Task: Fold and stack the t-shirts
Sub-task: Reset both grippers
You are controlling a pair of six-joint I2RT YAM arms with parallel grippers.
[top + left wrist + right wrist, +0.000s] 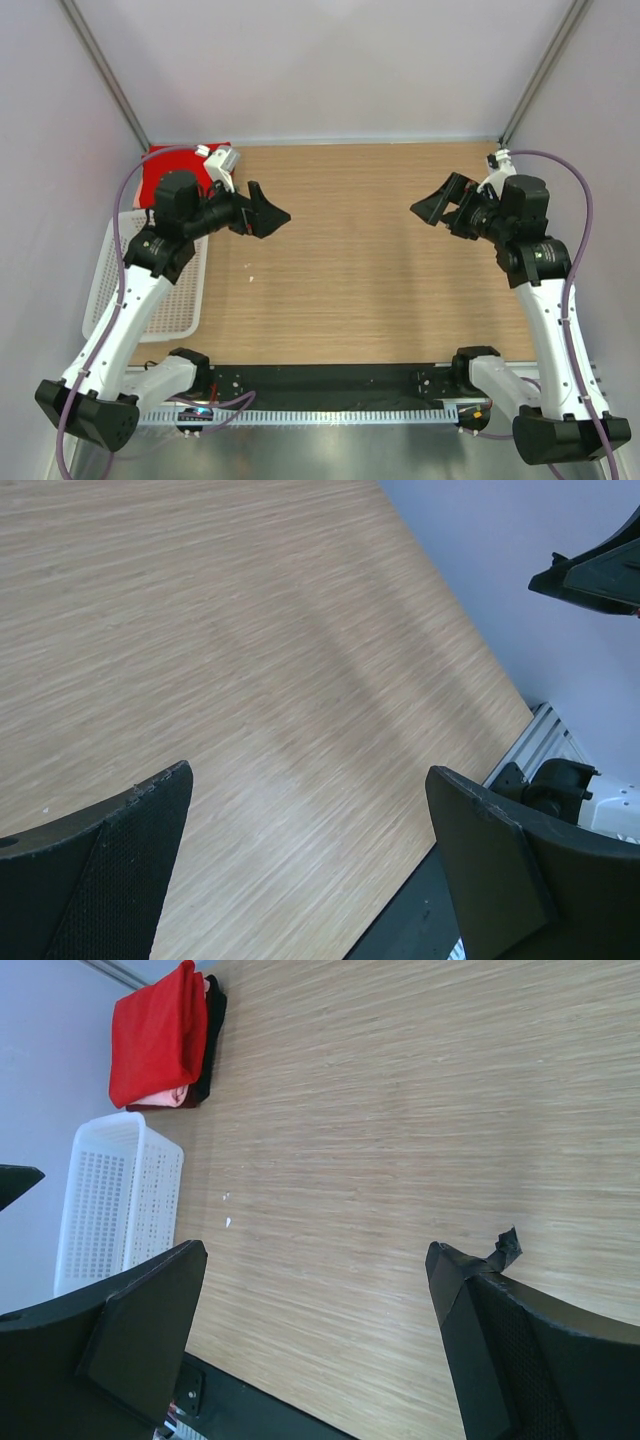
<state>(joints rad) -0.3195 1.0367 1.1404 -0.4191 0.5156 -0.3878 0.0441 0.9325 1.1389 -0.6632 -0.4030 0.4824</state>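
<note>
A stack of folded t-shirts lies at the table's far left corner. The bright red shirt is on top; in the right wrist view the red shirt covers a salmon-pink one and a black one. My left gripper is open and empty, held above the table to the right of the stack. My right gripper is open and empty above the table's right half. In each wrist view the fingers stand wide apart over bare wood.
A white plastic mesh basket sits at the table's left edge, in front of the stack; it also shows in the right wrist view. Small white specks lie on the wood. Grey walls enclose the table on three sides.
</note>
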